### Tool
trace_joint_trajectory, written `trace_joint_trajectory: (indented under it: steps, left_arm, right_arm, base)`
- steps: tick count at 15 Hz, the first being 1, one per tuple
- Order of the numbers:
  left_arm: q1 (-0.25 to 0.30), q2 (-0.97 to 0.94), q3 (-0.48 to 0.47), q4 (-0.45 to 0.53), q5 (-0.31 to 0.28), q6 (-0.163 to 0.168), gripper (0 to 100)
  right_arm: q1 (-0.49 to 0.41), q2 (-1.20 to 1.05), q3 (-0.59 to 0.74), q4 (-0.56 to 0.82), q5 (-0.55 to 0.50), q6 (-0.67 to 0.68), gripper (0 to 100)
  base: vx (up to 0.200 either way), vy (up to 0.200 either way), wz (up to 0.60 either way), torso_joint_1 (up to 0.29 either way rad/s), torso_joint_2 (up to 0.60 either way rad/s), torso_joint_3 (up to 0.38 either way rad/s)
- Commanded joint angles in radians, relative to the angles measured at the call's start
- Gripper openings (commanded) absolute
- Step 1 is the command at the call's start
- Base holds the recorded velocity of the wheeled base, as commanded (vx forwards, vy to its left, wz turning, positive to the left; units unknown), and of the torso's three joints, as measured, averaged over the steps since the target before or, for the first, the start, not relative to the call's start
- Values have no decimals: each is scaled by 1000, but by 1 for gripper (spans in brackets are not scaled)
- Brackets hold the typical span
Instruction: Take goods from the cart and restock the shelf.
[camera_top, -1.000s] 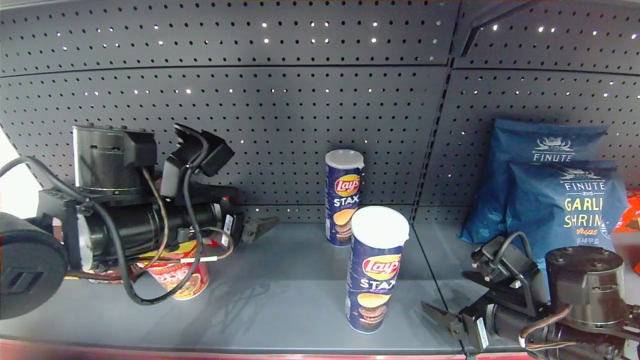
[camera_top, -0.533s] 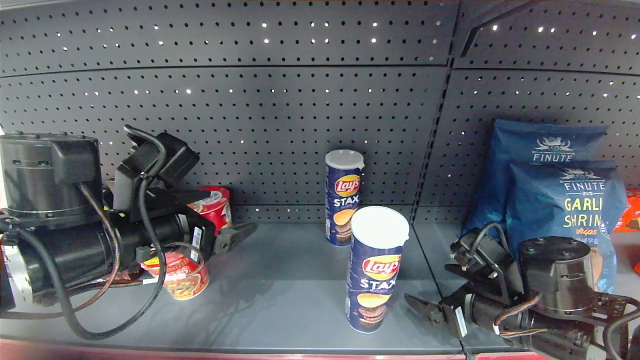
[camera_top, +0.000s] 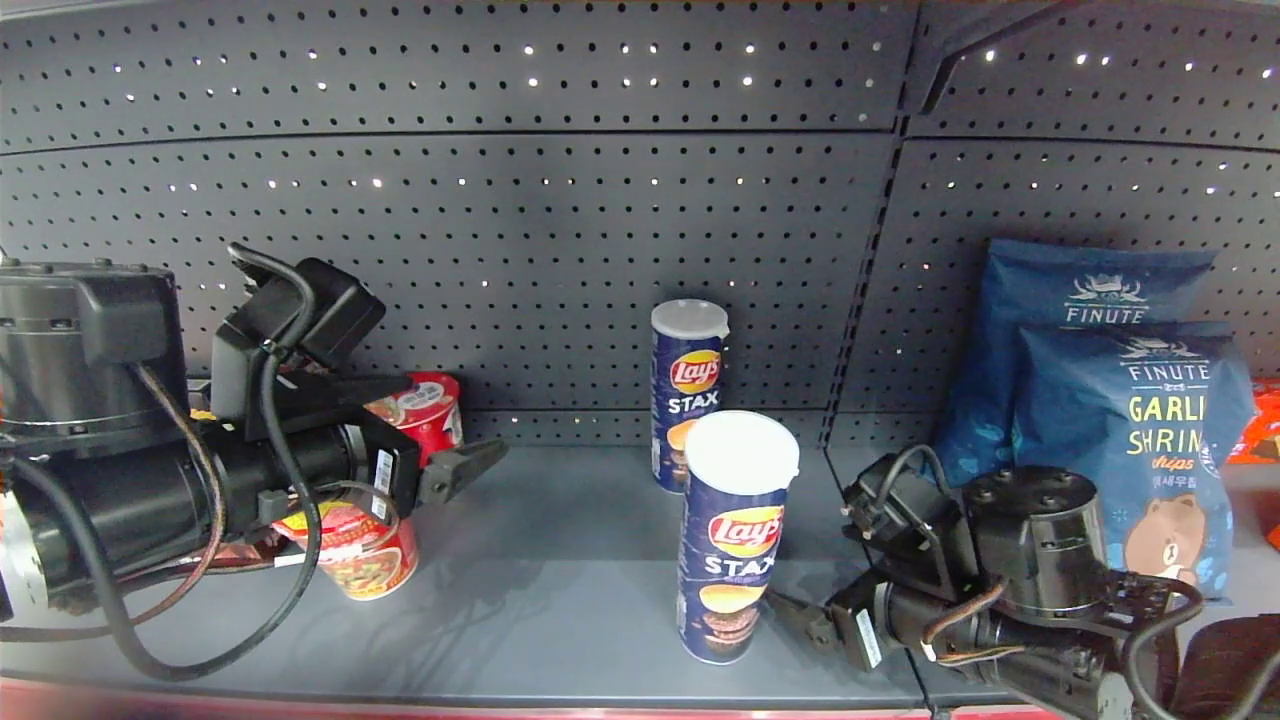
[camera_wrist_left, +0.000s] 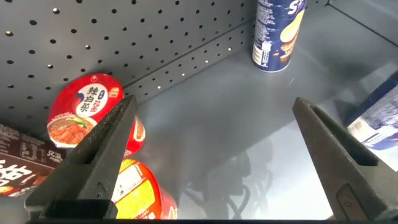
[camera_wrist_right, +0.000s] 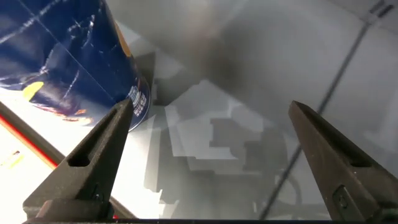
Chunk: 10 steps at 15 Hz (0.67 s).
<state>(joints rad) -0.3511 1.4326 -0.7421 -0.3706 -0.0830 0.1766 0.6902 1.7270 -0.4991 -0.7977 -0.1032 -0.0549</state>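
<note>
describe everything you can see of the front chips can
The front chips can is a tall dark blue tube with a white lid, a red-and-yellow logo and pictured chips low down. It stands upright near the front edge of the grey shelf, ahead of a matching can. The open right tool sits by its base; contact is unclear.

Head camera facing shelf (camera_top: 560, 570) (wrists closer)

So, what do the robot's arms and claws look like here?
Both arms are black, with cylindrical joints and round caps. The left arm carries looped black cables; the right arm has a thinner brownish one. Each wrist bears a white label. The left claw and right claw each have two dark, tapering wedge fingers.
</note>
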Motion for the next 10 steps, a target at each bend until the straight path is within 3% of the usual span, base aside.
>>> trace_joint_trajectory:
  steps: [1, 10]
  left_arm:
    - [0, 2, 0, -1, -1, 0, 100]
    - [0, 11, -8, -1, -3, 0, 100]
  right_arm:
    - [12, 37, -25, 0, -4, 0, 100]
    - [29, 77, -58, -9, -4, 3, 100]
  base:
    - [0, 0, 0, 0, 0, 0]
    - [0, 0, 0, 0, 0, 0]
